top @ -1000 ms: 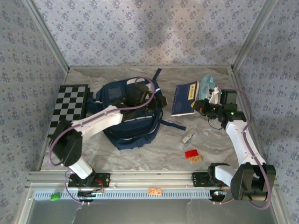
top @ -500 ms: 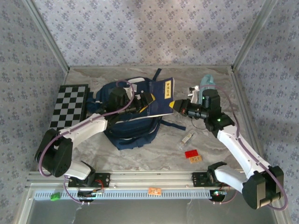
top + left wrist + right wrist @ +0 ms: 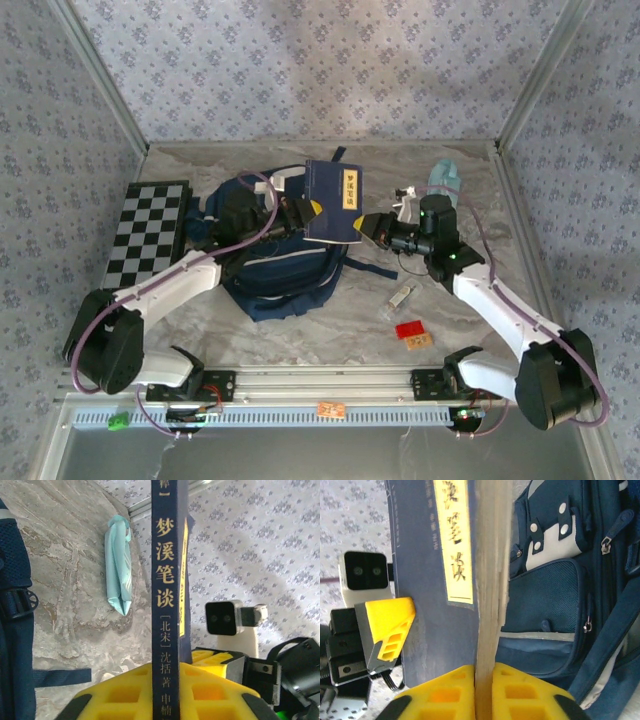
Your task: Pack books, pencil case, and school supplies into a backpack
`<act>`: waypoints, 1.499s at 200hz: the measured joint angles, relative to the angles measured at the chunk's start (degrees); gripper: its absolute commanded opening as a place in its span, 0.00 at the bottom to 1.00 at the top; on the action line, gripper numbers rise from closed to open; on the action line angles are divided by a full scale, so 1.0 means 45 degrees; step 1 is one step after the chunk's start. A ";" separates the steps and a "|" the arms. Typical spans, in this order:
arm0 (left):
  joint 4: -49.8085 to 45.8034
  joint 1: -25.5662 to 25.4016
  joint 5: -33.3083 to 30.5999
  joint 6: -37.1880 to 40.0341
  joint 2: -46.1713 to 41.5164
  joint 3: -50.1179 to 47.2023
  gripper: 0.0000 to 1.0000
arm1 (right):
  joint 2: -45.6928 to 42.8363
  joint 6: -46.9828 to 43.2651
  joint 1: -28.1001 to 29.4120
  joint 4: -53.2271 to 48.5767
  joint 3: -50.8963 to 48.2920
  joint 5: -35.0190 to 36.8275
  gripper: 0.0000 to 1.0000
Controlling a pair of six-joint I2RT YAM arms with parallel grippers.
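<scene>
Navy paperback book (image 3: 333, 203) with a yellow title label is held roughly flat over the large navy blue fabric backpack (image 3: 285, 270), clamped at its spine by the left gripper (image 3: 167, 672) and pinched at its page edge by the right gripper (image 3: 483, 672), both yellow finger pairs closed on it.

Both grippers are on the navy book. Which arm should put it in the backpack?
Left. The left gripper clamps the navy book by its spine right above the backpack, with its arm lying across the bag. The right gripper pinches the page edge, reaching in from beside the bag.
</scene>
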 measured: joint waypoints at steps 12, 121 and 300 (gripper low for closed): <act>0.0010 0.0000 -0.0019 -0.0034 -0.0024 0.0000 0.01 | 0.0194 0.0068 0.0010 0.0146 -0.0005 -0.0015 0.40; -0.0015 -0.0029 0.0034 -0.0102 -0.0194 0.0005 0.00 | 0.1744 0.2229 0.0432 0.3580 -0.0092 -0.0957 0.52; -1.0195 -0.2618 -0.4075 0.9792 0.0180 0.2589 0.62 | -0.2079 -0.2098 -0.2977 -0.5736 0.0758 -0.0379 0.00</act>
